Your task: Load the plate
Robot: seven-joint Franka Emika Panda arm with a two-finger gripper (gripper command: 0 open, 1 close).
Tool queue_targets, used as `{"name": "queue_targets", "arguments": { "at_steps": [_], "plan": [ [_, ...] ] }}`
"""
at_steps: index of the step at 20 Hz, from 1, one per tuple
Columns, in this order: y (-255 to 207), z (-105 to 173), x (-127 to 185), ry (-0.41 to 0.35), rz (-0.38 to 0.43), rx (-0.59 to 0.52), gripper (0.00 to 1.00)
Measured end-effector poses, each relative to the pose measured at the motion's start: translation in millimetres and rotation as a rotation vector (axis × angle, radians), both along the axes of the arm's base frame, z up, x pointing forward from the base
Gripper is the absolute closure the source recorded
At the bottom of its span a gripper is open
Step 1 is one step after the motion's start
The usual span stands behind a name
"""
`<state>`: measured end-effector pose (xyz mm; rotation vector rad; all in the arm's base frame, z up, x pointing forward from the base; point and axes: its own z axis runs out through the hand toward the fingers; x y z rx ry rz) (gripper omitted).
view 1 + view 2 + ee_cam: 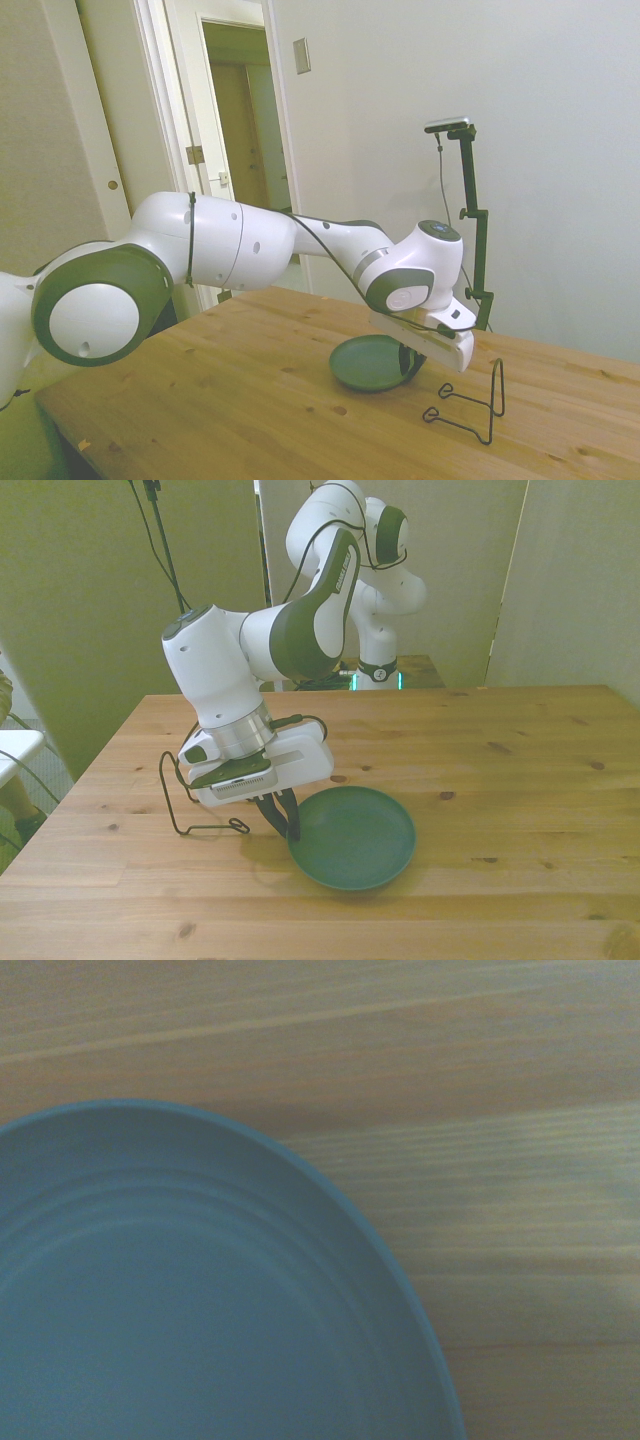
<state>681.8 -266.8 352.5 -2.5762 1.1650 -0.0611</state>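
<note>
The plate (352,837) lies flat on the wooden table (520,770), low in the front view and a little right of its centre, with its near rim well back from the table's front edge. In the side view the plate (372,362) sits at lower centre, partly hidden behind the wrist. The gripper (281,815) hangs at the plate's rim on the front view's left — its dark fingers (291,818) straddle the rim, one inside and one outside, narrowly spread; whether they are actually pinching the rim cannot be told.

The thin black wire stand (190,795) stands just beside the gripper on the front view's left, its upright loop behind the wrist and its foot loops near the fingers. In the side view the stand (478,400) is at lower right, close to the plate but apart from it.

Bare wood stretches wide across the front view's right half — the freest room. The wrist view shows the plate's (190,1300) curved rim against wood grain, softly blurred.
</note>
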Motion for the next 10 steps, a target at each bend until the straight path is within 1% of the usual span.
{"name": "queue_targets", "arguments": {
  "at_steps": [4, 6, 8, 10],
  "plan": [
    [13, 2, 2, 0.006, 0.000, -0.007, 1.00],
    [17, 9, -2, 0.005, -0.002, -0.014, 1.00],
    [22, 25, -10, -0.015, -0.010, -0.028, 1.00],
    [31, 47, -23, -0.037, -0.012, -0.052, 1.00]
  ]
}}
